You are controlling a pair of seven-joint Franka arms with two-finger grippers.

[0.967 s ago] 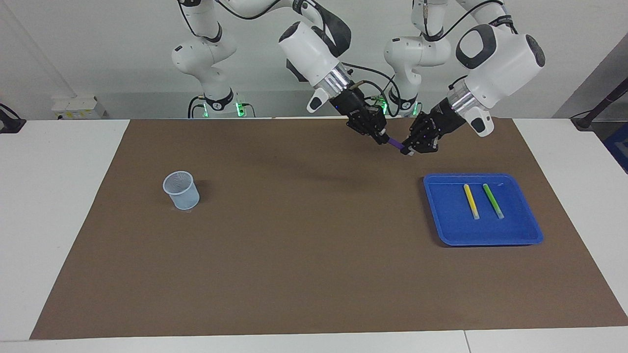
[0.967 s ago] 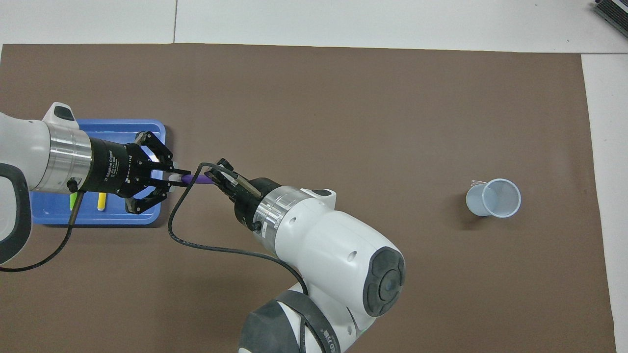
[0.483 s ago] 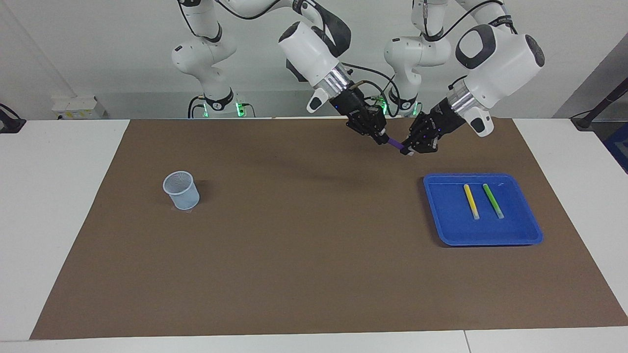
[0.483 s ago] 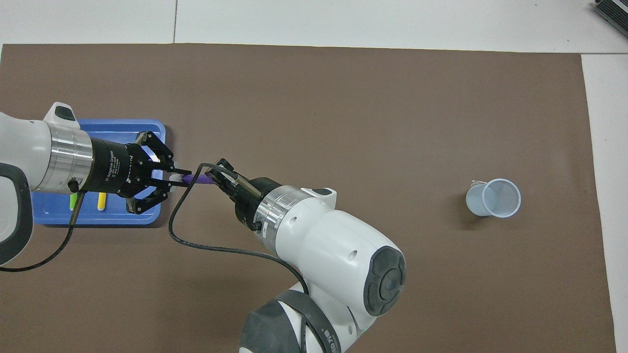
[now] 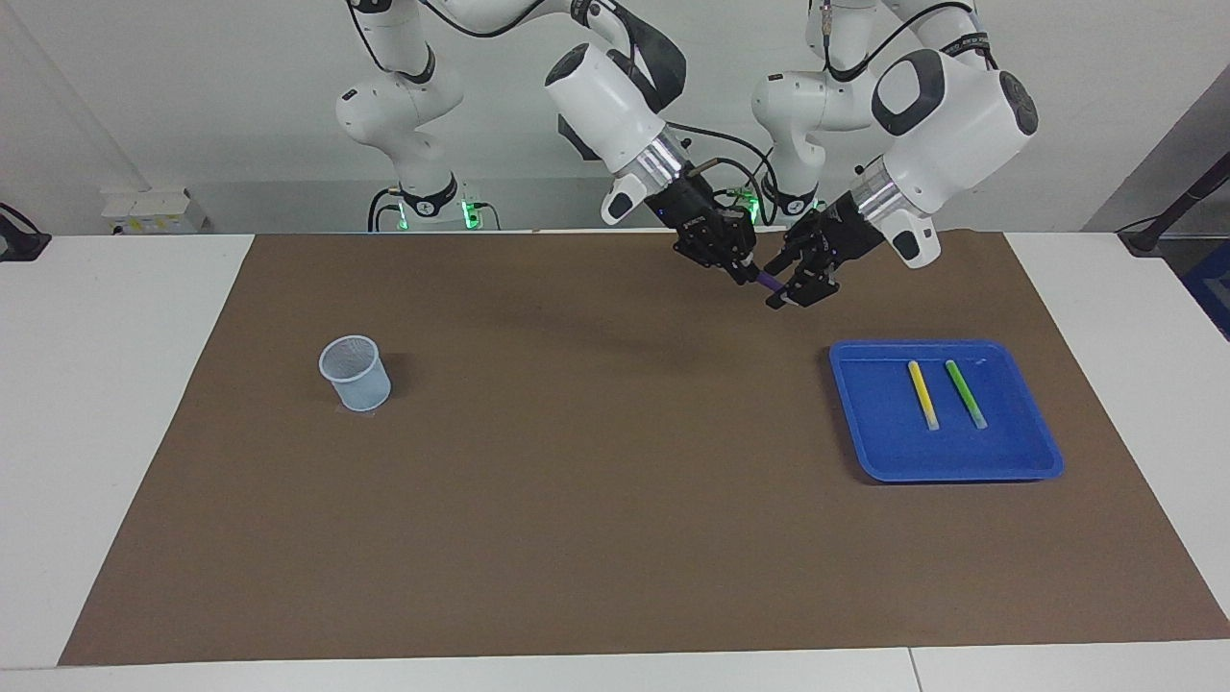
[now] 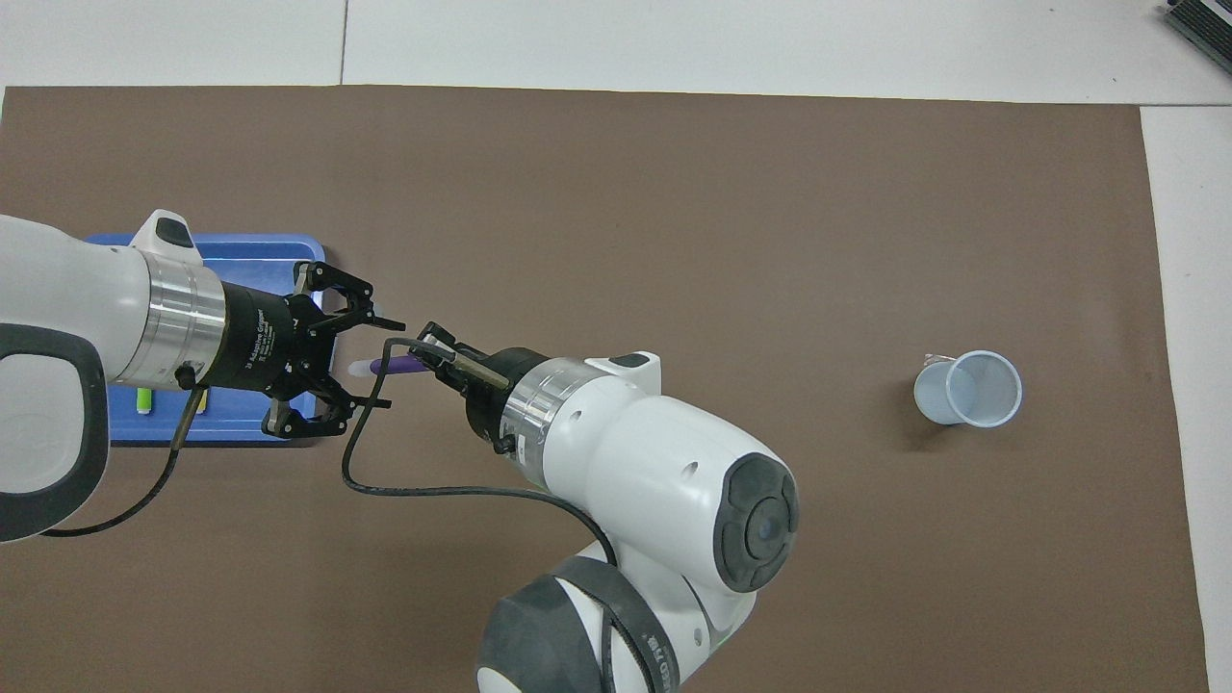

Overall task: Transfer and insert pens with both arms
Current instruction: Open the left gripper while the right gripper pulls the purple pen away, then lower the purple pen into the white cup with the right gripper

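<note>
The left tool (image 6: 371,358) had let go, fingers spread apart now; the right tool (image 6: 422,354) stayed clamped on the purple pen (image 6: 385,367) above the worktop (image 5: 615,538).

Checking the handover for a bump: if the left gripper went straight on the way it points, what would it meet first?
Most likely the whitish end of the purple pen held by the right gripper. The left gripper stands open, pointing along the pen, its fingers either side of that tip. Whether the heights match is unclear.
</note>
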